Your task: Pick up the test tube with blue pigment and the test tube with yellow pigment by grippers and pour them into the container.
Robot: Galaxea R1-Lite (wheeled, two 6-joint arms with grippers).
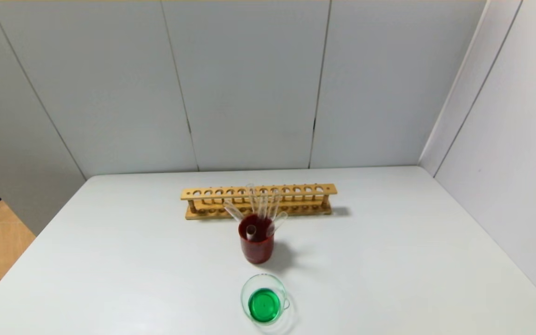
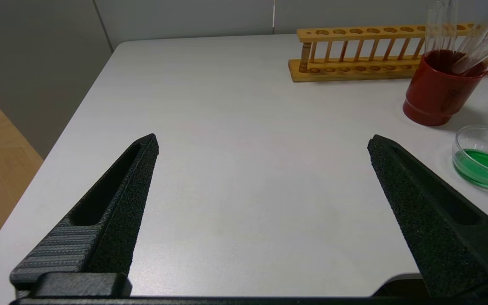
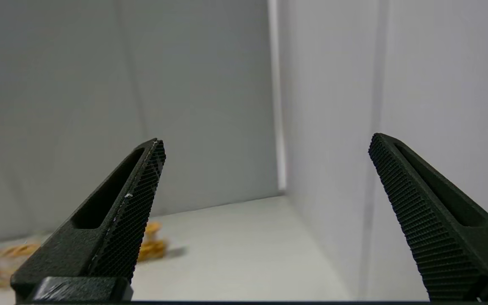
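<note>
The container (image 1: 264, 302), a low clear glass beaker, stands near the table's front edge and holds green liquid; it also shows in the left wrist view (image 2: 483, 161). Several clear test tubes (image 1: 262, 204) lean in a red beaker (image 1: 256, 246). I see no blue or yellow liquid in any tube. Neither gripper shows in the head view. My left gripper (image 2: 263, 142) is open and empty above the bare table, to the left of the beakers. My right gripper (image 3: 265, 142) is open and empty, facing the far right corner of the walls.
A wooden test tube rack (image 1: 258, 200) stands behind the red beaker and has no tubes in it; it also shows in the left wrist view (image 2: 354, 55). A white wall (image 1: 505, 139) runs along the table's right side.
</note>
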